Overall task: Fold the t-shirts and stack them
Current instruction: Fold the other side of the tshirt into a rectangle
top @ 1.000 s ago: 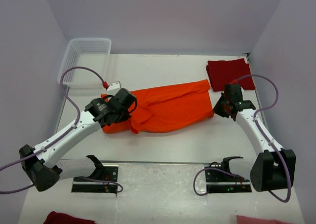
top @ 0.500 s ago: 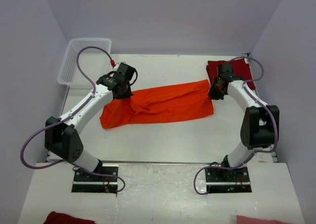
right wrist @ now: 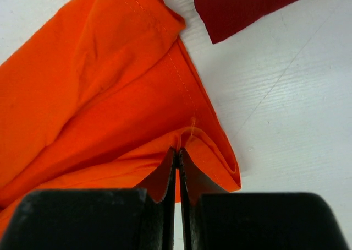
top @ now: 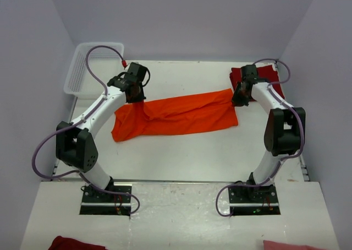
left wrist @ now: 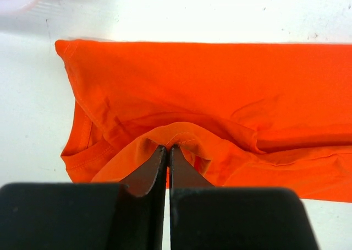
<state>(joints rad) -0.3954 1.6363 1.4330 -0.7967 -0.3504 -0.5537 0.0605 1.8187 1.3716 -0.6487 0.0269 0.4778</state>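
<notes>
The bright orange t-shirt (top: 181, 115) lies folded lengthwise across the middle of the table. My left gripper (top: 136, 98) is shut on a pinch of its cloth near the collar end (left wrist: 176, 133). My right gripper (top: 237, 100) is shut on the hem edge (right wrist: 190, 134) at the other end. A dark red t-shirt (top: 267, 80) lies folded flat at the far right corner, just behind the right arm; its corner (right wrist: 242, 5) shows in the right wrist view, apart from the orange cloth.
A white lattice basket (top: 88, 68) stands at the far left edge of the table. Purple cables loop off both arms. Bits of red cloth (top: 74, 243) show at the bottom of the top view, below the arm bases.
Both arms have swung from the near side toward the far side, carrying the orange shirt's near edge over. The shirt now lies narrower but about as long as before, folded in half lengthwise.
</notes>
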